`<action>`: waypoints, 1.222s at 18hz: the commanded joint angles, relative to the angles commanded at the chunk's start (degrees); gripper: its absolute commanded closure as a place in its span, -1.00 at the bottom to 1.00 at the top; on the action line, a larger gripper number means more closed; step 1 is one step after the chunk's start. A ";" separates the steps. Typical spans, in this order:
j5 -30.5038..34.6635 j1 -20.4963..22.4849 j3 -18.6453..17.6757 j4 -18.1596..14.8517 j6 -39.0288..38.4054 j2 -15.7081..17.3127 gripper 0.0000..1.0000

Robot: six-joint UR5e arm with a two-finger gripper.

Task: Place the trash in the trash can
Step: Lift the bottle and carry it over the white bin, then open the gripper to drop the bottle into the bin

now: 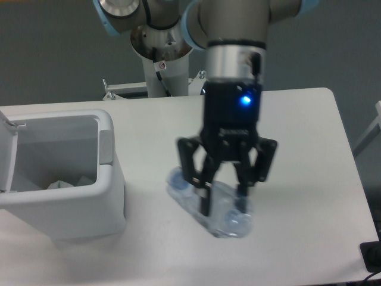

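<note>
My gripper point(223, 204) hangs right of the trash can point(110, 196), shut on the crushed clear plastic bottle point(231, 223). The bottle lies slanted between the fingers, its blue cap point(176, 179) pointing up-left toward the can, and it looks lifted off the white table point(309, 179). The fingers cover the bottle's middle, so its label is hidden. The white trash can stands open at the left. A crumpled white paper napkin point(59, 183) lies on its grey inside.
The can's hinged lid point(6, 156) stands open at the far left edge. The arm's base pedestal point(162, 59) rises behind the table's back edge. A dark object point(372, 256) sits past the table's front right corner.
</note>
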 joint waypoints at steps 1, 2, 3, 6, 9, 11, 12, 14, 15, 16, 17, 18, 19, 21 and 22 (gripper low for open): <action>-0.09 -2.19 -0.96 -0.09 -0.26 1.14 -0.12; -0.09 -3.08 -1.92 -0.09 -0.27 1.76 -0.12; -0.09 -3.96 -2.72 -0.09 -0.44 2.29 -0.12; -0.09 -7.83 -9.46 -0.09 -0.44 5.18 -0.12; 0.17 -10.64 -14.57 -0.09 -0.36 6.33 -0.13; 0.17 -10.92 -15.64 -0.09 -0.09 6.25 -0.13; 0.17 -11.09 -16.52 0.00 0.08 6.25 -0.13; 0.17 -11.61 -17.40 0.00 -0.17 6.34 -0.14; 0.17 -12.58 -17.75 -0.09 -0.35 6.42 -0.27; 0.26 -12.67 -18.10 -0.09 0.08 6.51 -0.59; 0.26 -12.67 -17.93 -0.09 0.35 6.51 -0.98; 0.26 -12.67 -17.50 -0.09 0.35 6.69 -1.00; 0.26 -12.33 -17.14 -0.09 0.44 7.12 -1.00; 1.13 -10.67 -17.31 -0.44 0.53 8.26 -1.00; 1.40 -8.04 -17.84 -0.53 0.44 9.05 -1.00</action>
